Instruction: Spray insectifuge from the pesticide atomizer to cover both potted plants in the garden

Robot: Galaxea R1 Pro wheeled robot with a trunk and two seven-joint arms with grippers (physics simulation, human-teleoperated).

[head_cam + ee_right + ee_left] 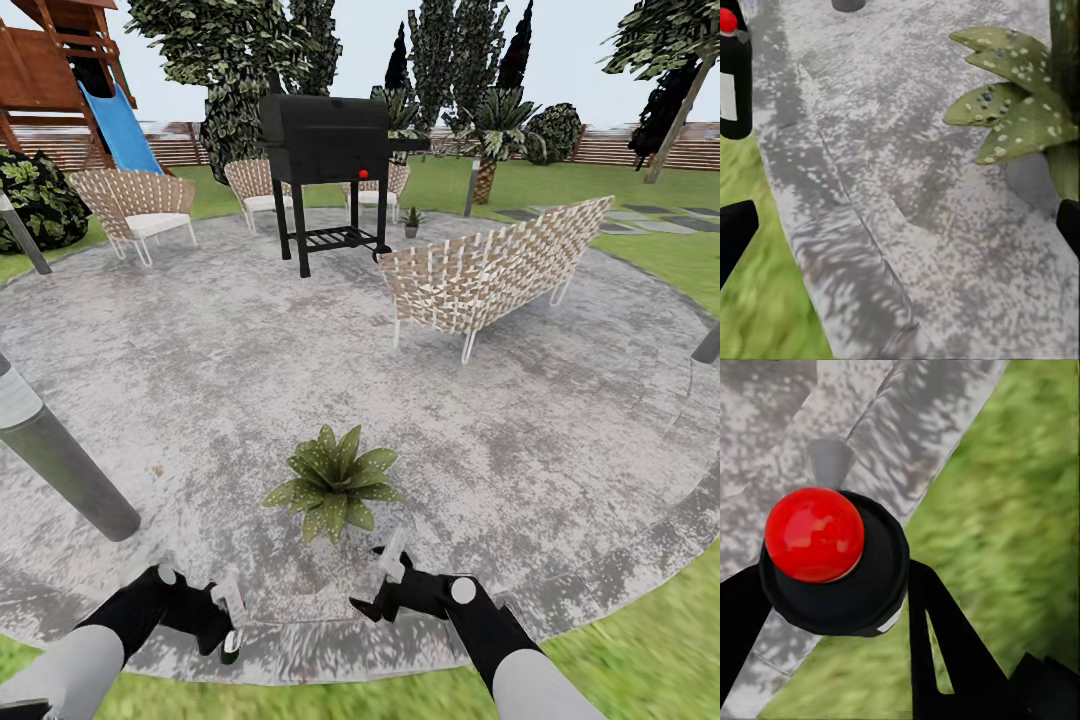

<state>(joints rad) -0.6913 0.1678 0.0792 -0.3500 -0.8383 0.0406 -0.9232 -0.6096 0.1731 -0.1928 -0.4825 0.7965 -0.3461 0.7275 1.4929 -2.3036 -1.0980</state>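
Note:
A speckled potted plant point(335, 483) sits low on the stone patio point(560, 430), just ahead of both grippers; its leaves point(1016, 101) are close in the right wrist view. A second small potted plant point(411, 220) stands far back beside the grill. My left gripper point(228, 625) is shut on the pesticide atomizer point(832, 570), a dark bottle with a white patch; its top looks red in the wrist views. It hangs over the patio's near edge. The atomizer point(733, 75) also shows in the right wrist view. My right gripper point(382, 580) is open and empty, just short of the near plant.
A grey bollard light point(60, 455) leans at the left, another point(707, 345) at the right edge. A wicker sofa point(490, 275), black grill point(325, 140) and wicker chairs point(140, 210) stand farther back. Lawn point(620, 640) borders the patio.

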